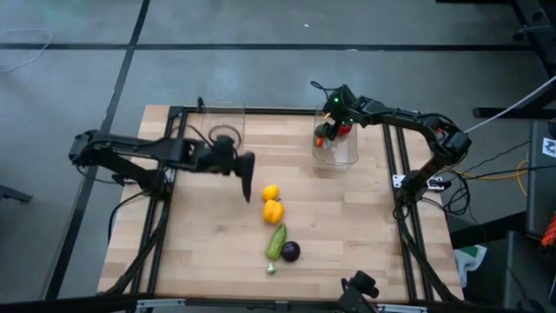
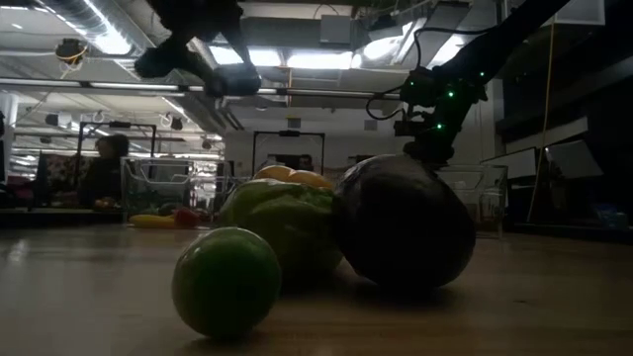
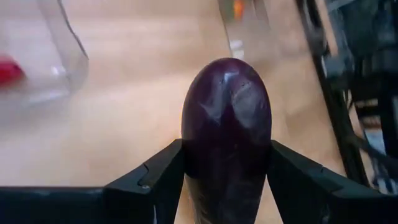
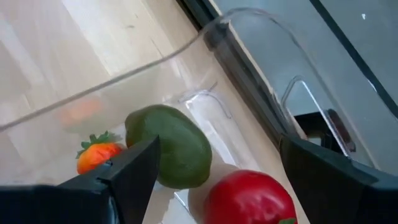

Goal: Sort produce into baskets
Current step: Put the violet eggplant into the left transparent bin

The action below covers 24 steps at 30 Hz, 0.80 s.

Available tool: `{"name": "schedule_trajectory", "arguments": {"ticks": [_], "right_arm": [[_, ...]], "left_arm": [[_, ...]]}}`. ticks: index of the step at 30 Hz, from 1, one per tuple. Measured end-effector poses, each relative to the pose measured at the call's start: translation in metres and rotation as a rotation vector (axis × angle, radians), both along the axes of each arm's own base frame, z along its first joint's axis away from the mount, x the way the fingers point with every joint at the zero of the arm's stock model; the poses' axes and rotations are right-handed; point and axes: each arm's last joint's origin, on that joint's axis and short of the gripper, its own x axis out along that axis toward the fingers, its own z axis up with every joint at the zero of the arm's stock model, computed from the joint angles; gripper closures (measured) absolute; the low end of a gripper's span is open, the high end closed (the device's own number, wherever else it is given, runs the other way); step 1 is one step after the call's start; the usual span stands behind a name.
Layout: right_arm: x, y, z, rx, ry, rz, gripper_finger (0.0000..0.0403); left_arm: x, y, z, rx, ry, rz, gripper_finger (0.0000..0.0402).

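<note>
Both arms were dark, slim and jointed, with black cables looping along their links. The right arm [image 1: 408, 122] carried small green lights near its wrist. The left arm [image 1: 148, 152] ended in a black gripper [image 3: 227, 180] with flat, angular fingers and a small screw.

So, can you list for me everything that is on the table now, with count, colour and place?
table: one, light wood, under everything
bins: two, clear, far side; left bin, right bin
avocado: one, green, in right bin
tomato: one, red, in right bin
strawberry: one, red-orange, in right bin
lemon: one, yellow, table middle
pepper: one, yellow, beside lemon
cucumber: one, green, nearer the front
purple round piece: one, beside cucumber
green round piece: one, nearest the front
eggplant: one, dark purple, held
left gripper: jaws closed on eggplant
right gripper: jaws open, above right bin
</note>
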Motion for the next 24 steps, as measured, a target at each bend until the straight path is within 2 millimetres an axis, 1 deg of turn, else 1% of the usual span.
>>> {"name": "schedule_trajectory", "arguments": {"ticks": [6, 13, 18, 24], "right_arm": [[0.003, 0.002, 0.000, 0.068, -0.071, 0.068, 0.0077], [0.007, 0.007, 0.001, 0.187, -0.186, 0.184, 0.0077], [0.015, 0.017, 0.002, 0.247, -0.236, 0.272, 0.0077], [0.037, 0.038, 0.006, 0.221, -0.275, 0.383, 0.0077]], "left_arm": [[-0.017, 0.046, 0.012, 0.151, 0.025, 0.087, 0.0199], [-0.035, 0.095, 0.012, 0.282, 0.159, 0.166, 0.0199], [-0.050, 0.121, 0.011, 0.333, 0.245, 0.209, 0.0199], [-0.065, 0.142, 0.010, 0.370, 0.320, 0.241, 0.0199]]}}
